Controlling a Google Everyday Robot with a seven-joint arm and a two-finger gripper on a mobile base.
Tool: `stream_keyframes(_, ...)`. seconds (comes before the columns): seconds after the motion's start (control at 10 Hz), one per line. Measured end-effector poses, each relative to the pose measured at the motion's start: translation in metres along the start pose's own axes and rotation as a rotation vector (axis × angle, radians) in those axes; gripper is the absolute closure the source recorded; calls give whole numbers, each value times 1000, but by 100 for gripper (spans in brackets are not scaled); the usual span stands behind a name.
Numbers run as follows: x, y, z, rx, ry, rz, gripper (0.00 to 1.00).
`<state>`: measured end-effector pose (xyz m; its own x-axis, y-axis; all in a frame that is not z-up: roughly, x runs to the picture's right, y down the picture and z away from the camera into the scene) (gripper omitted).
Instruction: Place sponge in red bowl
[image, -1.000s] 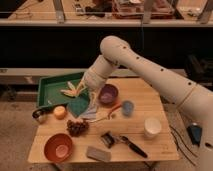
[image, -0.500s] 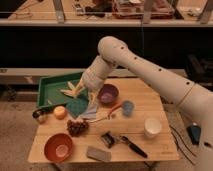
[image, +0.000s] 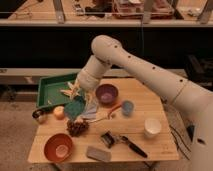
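- Here, the gripper (image: 80, 102) is clamped on the sponge (image: 74, 108), above the table (image: 150, 102).
- The red bowl (image: 58, 147) sits at seven o'clock of it, well apart.

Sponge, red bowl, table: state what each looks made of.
Sponge, at the hand beside the green tray: soft matte foam, probably.
Red bowl: smooth plastic or glazed ceramic; faint sheen.
Table: pale wood, plank lines visible.

A lab-like room: a wooden table (image: 155, 107) of test objects, shelving (image: 115, 21) behind, hand (image: 84, 102) above.
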<state>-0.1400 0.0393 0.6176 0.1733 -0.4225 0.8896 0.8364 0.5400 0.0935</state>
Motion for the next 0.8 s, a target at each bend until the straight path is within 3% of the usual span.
stream_keyframes(0.2,-11,-15,18,-41,-27,-54,100)
stream_keyframes(0.6,-16,-11,84,-135,-101,-111,100)
stream_keyframes(0.8,-21,-2,116,-186,-110,-116,100)
